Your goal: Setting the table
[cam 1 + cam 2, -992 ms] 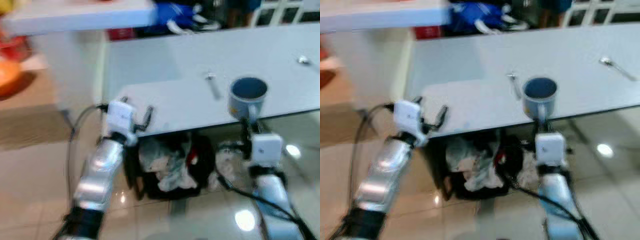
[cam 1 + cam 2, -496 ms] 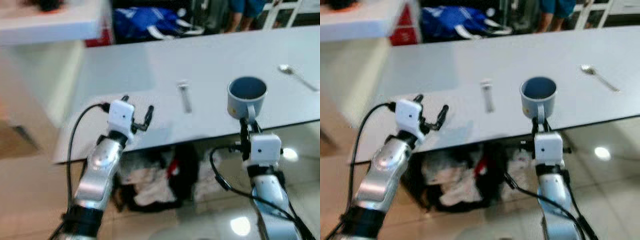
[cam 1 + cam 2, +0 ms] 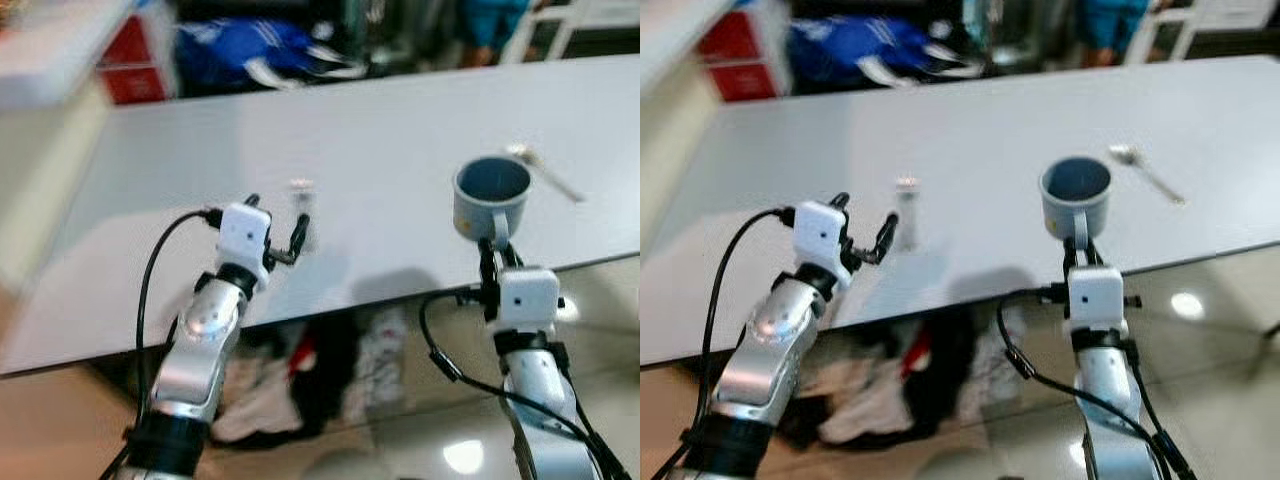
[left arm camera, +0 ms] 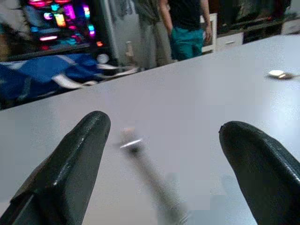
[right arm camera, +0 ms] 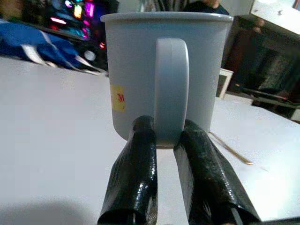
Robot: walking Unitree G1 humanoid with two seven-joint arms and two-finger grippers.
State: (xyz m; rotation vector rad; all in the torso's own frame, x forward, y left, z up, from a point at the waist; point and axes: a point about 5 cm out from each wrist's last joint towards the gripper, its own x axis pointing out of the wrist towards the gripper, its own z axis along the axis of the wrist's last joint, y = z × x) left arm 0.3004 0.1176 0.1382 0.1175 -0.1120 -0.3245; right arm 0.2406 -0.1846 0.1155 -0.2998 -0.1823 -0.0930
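Mug: the grey mug hung over the white table, near its front edge.
Right gripper: clenched on the handle.
Handling: likely rigid, breakable; the handle gave the surest hold.
Left gripper: spread, empty, before a blurred utensil.
Nearby: a spoon just beyond the mug.

mug: matt grey, smooth | table: smooth matt white | spoon: shiny metal

Blurred utensil on table; indistinct heap beneath.
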